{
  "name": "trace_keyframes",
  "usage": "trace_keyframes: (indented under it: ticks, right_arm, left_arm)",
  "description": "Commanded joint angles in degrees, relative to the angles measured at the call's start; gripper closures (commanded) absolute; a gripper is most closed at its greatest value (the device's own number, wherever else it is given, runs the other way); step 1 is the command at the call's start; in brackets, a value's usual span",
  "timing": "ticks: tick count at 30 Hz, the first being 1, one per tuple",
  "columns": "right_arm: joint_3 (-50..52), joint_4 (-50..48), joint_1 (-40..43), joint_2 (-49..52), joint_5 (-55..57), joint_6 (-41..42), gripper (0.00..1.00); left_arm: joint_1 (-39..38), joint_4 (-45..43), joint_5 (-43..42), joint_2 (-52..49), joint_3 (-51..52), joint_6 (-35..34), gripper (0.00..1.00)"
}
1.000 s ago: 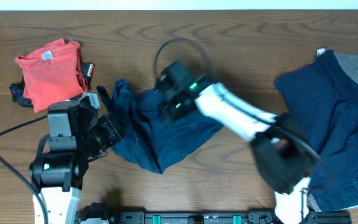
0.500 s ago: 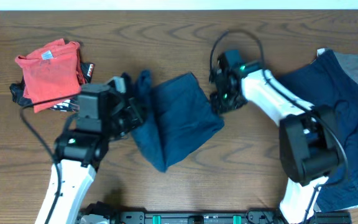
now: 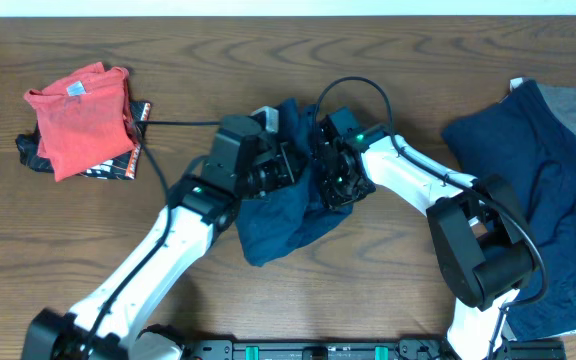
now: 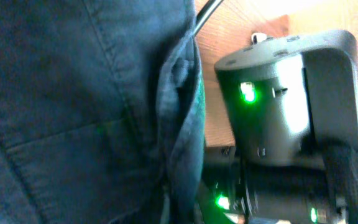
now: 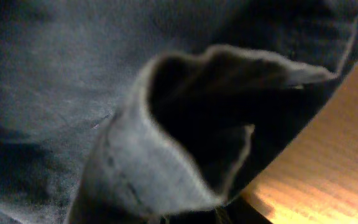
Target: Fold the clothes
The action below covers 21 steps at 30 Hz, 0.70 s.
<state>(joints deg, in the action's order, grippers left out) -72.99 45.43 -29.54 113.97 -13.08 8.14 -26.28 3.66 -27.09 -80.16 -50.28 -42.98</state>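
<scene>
Both arms are meeting over the navy trousers [image 3: 273, 215], which are lying bunched at the middle of the table [image 3: 398, 60]. The left gripper [image 3: 293, 165] is holding part of the cloth up off the table and the right gripper [image 3: 328, 175] is low at the cloth's right side, close together. Fabric is filling the right wrist view and about half of the left one; the left pincer is nearly clamped, but I cannot tell whether the right is apart or clamped. A red T-shirt [image 3: 78, 115] is sitting far left on a black garment [image 3: 28, 152] — a navy and grey pile [image 3: 528, 190] is lying far right.

The overhead camera looks straight down on the brown wooden table [image 3: 268, 60]. Each wrist camera sits very close against the crumpled dark navy fabric garment [image 3: 278, 215] at mid-table, which fills most of the right view but only about half of the left. All three views share that garment and some bare table.
</scene>
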Motion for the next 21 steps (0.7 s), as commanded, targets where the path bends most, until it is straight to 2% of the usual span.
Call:
trace_keyframes:
  ticks: [1,3,4,5,6,10,14,17,21]
  right_arm:
    - [1.3,3.4,0.3,0.5,5.7,5.4,0.69]
    - [0.2,6.4,2.0,-1.0,10.8,7.7,0.69]
    - [-0.5,7.9,3.1,-2.3,13.5,8.8,0.68]
    - [-1.4,9.0,4.2,-3.5,15.5,9.5,0.67]
    - [-2.6,10.2,5.5,-5.2,17.1,9.9,0.66]
    - [-6.9,11.3,9.5,-12.8,15.6,7.3,0.64]
    - [-8.6,9.9,9.9,-19.6,3.5,-1.4,0.6]
    - [-8.5,10.6,8.1,-21.5,-5.9,-3.1,0.61]
    - [-7.0,10.0,4.1,-20.9,-12.0,-2.9,0.6]
  left_arm:
    - [0.2,-3.1,-0.5,-1.6,-1.3,-0.6,0.6]
    - [1.4,-3.9,-0.5,-1.6,-1.3,0.3,0.55]
    - [2.1,-4.7,-0.5,-1.6,-1.3,1.3,0.48]
    - [3.0,-5.6,-0.5,-1.6,-1.3,2.2,0.37]
    - [4.0,-6.7,-0.3,-1.6,-1.3,3.0,0.36]
    - [7.1,-8.1,7.1,-1.8,-1.3,8.1,0.36]
    - [8.3,-8.1,15.6,-4.2,-1.3,15.6,0.36]
    - [9.0,-8.1,17.4,-8.5,-1.3,18.0,0.36]
    - [10.6,-8.3,17.4,-15.5,-1.3,17.9,0.36]
